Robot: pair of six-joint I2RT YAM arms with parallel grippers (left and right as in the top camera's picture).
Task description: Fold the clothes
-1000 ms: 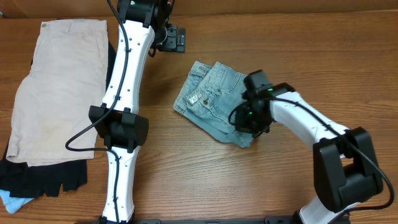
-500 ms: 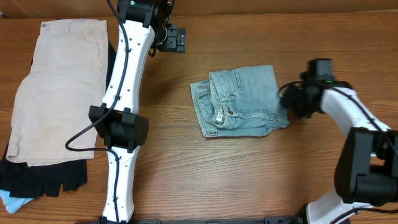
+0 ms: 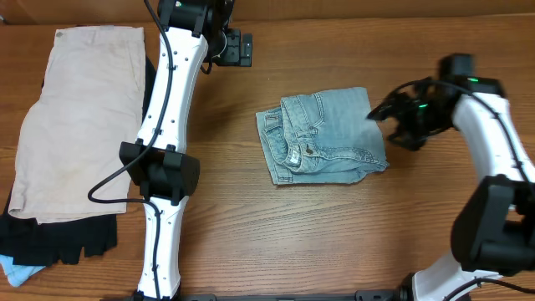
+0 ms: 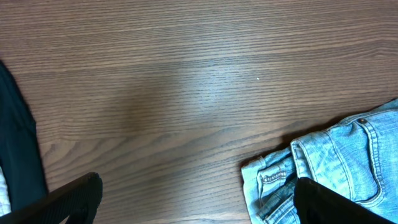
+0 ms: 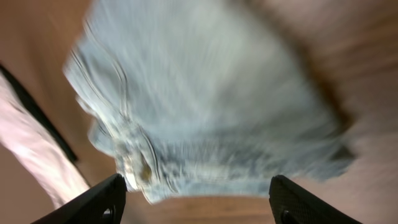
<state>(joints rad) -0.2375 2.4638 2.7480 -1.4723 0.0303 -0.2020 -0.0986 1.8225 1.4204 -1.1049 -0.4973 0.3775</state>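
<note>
A pair of light-blue denim shorts lies folded in the middle of the wooden table. My right gripper hovers just off its right edge, open and holding nothing. In the right wrist view the denim is motion-blurred and lies ahead of the spread gripper, with bare wood between the fingers. My left gripper is at the far side of the table, open and empty. In the left wrist view the gripper is wide open over wood, with the waistband of the denim shorts at lower right.
A beige garment lies spread at the far left, over a black garment with a light-blue scrap at the corner. The left arm's long white links run down the table between that pile and the shorts.
My right gripper dragged the denim's edge over to the right, folding the shorts into a flatter rectangle, then opened, let go and drew back to the right. The left arm stayed put.
</note>
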